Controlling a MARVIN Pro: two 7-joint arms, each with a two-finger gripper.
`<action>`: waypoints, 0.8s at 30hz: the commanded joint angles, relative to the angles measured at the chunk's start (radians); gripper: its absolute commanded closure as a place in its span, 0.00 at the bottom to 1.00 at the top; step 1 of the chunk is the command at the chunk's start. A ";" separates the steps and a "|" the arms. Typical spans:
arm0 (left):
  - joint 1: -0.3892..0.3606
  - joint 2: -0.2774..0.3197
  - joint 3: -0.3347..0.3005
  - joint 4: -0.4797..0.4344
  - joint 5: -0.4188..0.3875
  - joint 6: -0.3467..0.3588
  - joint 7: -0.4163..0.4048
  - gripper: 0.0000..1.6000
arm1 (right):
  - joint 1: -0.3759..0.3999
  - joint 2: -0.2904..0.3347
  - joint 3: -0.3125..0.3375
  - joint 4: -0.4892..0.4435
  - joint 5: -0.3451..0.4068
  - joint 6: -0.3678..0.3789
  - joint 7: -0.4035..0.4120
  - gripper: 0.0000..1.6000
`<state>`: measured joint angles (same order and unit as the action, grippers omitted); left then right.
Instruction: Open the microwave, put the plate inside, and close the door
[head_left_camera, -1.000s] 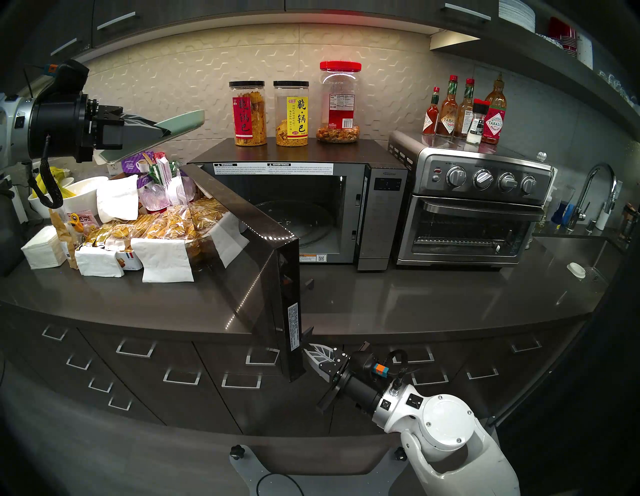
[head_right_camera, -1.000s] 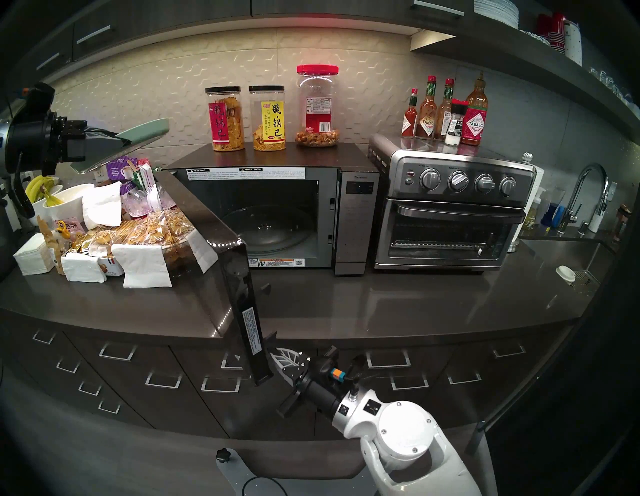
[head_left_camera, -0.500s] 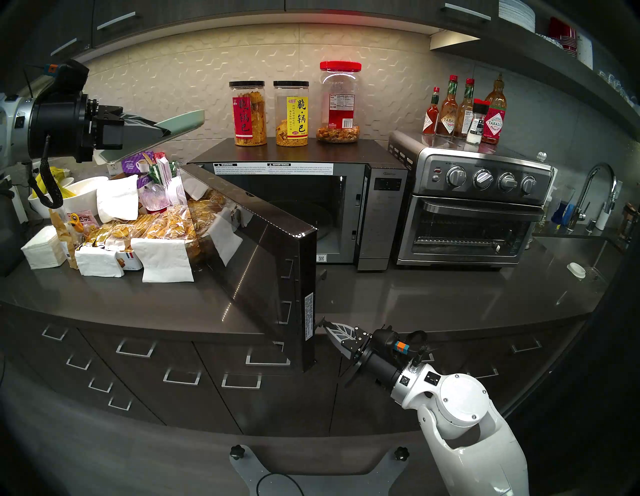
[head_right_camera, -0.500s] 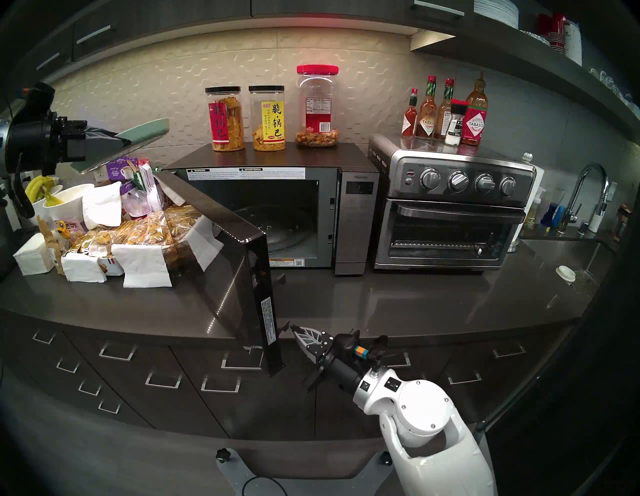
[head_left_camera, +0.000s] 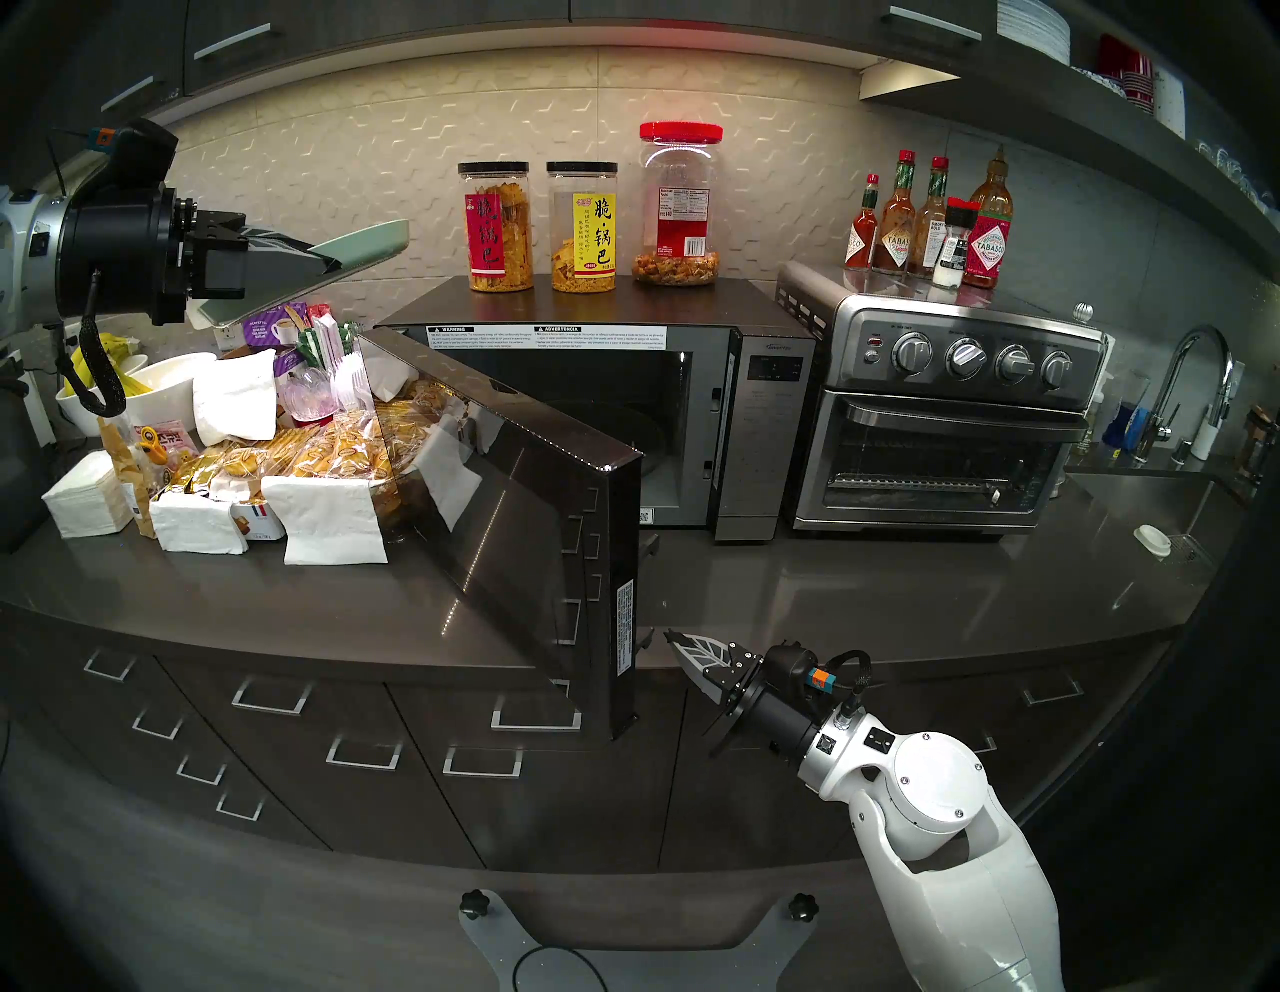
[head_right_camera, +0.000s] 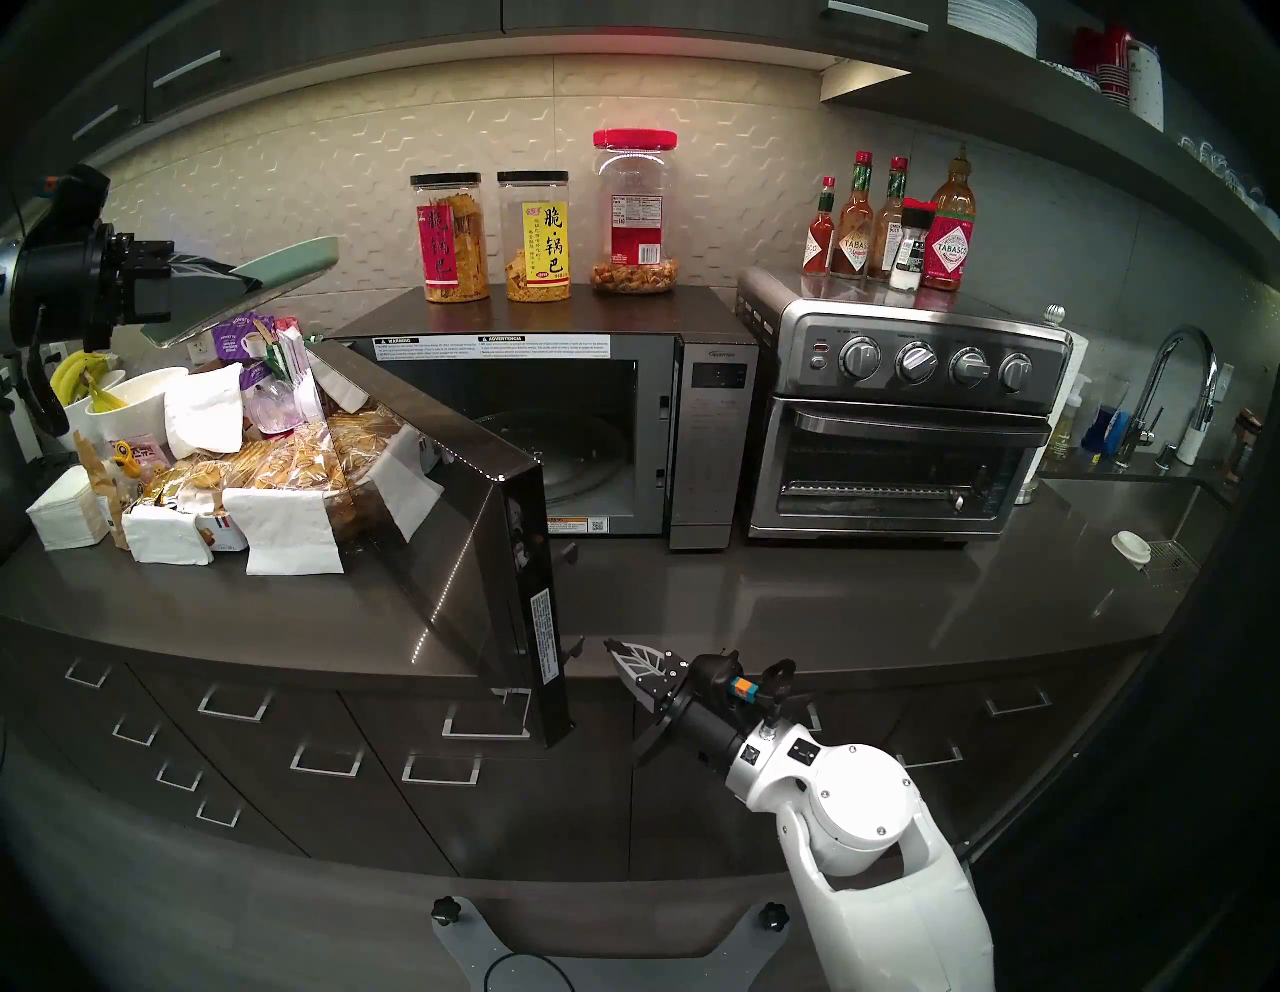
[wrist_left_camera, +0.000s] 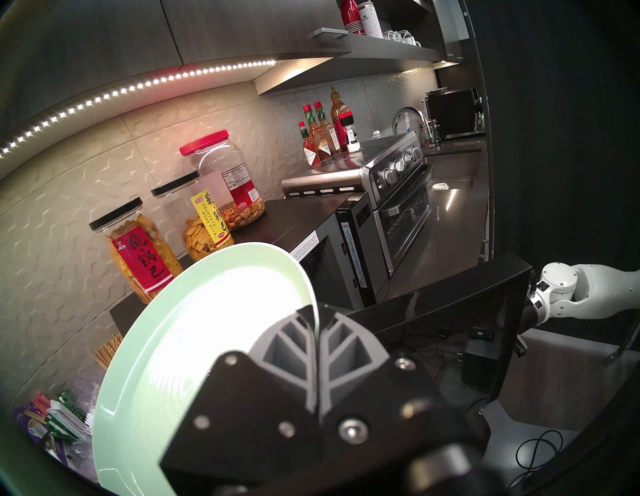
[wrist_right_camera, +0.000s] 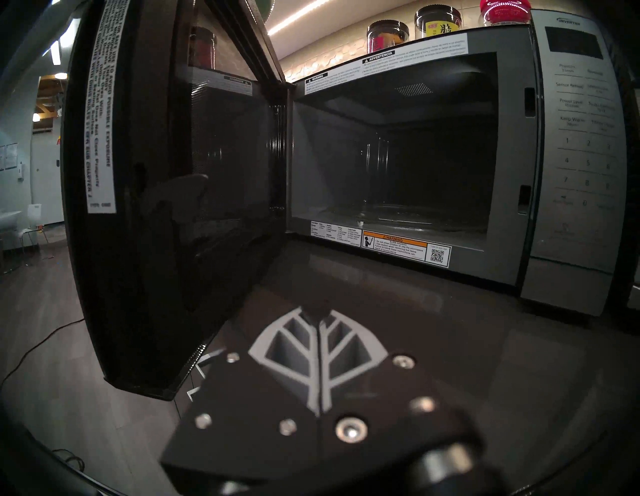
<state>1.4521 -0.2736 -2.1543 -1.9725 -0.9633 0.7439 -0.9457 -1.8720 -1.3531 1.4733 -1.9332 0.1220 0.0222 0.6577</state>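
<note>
left gripper (head_left_camera: 325, 267): up high at far left, clamped on the rim of the plate (head_left_camera: 360, 242); fingers (wrist_left_camera: 294, 341) pinch the edge from both sides in the left wrist view
plate: pale mint green, tilted, off the counter, held above the snack pile (head_left_camera: 312, 450), left of the microwave (head_left_camera: 596, 305), not inside it
snack pile: wrapped biscuits, white napkins, tea packets, bowl with bananas, all on the counter (head_left_camera: 866, 589) left of the microwave
door (head_left_camera: 499, 512): hinged at left, swung partway out over the counter edge, glossy front mirrors the snacks; free edge with the white label faces the right gripper
microwave: cavity open, glass turntable (head_right_camera: 554, 450) partly seen past the door, nothing on it that I can see; silver control strip at right
jars (head_left_camera: 582, 228): three on the microwave top, two black-lidded, one red-lidded
right gripper (head_left_camera: 670, 636): low, in front of the counter edge, fingers pressed together, holding nothing; tip just right of the door's free edge, small gap, not touching
toaster oven (head_left_camera: 935, 415): right of the microwave, four knobs, sauce bottles (head_left_camera: 928, 222) on top
sink faucet (head_left_camera: 1191, 388): far right
</note>
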 joint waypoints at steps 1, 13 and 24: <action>-0.007 0.000 -0.013 -0.001 0.001 0.001 -0.002 1.00 | 0.060 -0.001 0.019 0.026 0.021 -0.022 0.015 1.00; -0.008 0.001 -0.011 -0.001 0.000 0.000 -0.001 1.00 | 0.190 -0.017 0.015 0.112 0.006 -0.026 0.030 1.00; -0.008 0.001 -0.011 -0.001 0.000 0.000 -0.001 1.00 | 0.296 -0.038 -0.051 0.172 -0.060 -0.046 0.028 1.00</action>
<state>1.4518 -0.2736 -2.1536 -1.9725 -0.9633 0.7439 -0.9457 -1.6731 -1.3673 1.4597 -1.7727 0.0946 -0.0023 0.6948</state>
